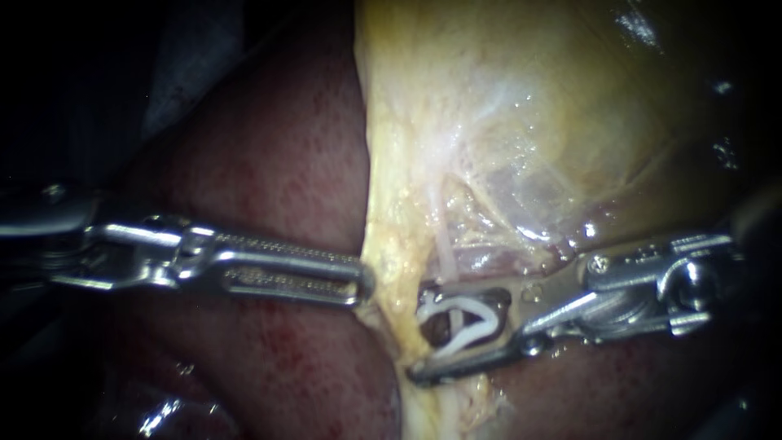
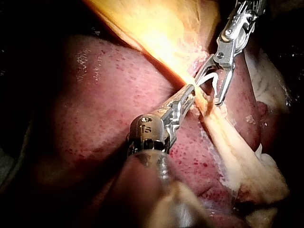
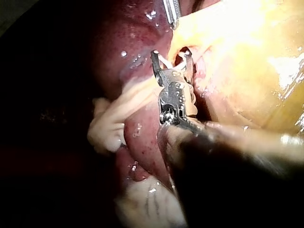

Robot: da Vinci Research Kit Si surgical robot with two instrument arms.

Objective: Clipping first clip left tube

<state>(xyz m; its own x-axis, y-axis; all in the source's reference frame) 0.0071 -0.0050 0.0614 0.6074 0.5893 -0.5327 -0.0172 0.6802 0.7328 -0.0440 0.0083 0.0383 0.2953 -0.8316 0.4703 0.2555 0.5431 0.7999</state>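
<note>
A pale tube [image 1: 445,248] runs down through yellowish tissue below the gallbladder [image 1: 570,98]. My right instrument [image 1: 419,330] comes in from the right. Its jaws stand wide apart and hold a white clip [image 1: 460,322] between them, astride the strand of tissue where the tube passes down. The same clip [image 2: 211,78] shows in the left wrist view and also in the right wrist view, clip [image 3: 166,61]. My left instrument [image 1: 362,283] is shut on the left edge of the yellowish tissue, just left of the clip, and holds it taut over the liver [image 1: 269,163].
Dark red liver lies on both sides of the tissue strand. A pale, fatty tissue lump [image 3: 107,126] hangs beside the right instrument's shaft. My left instrument's jaws [image 3: 172,12] show just beyond the right instrument's jaws.
</note>
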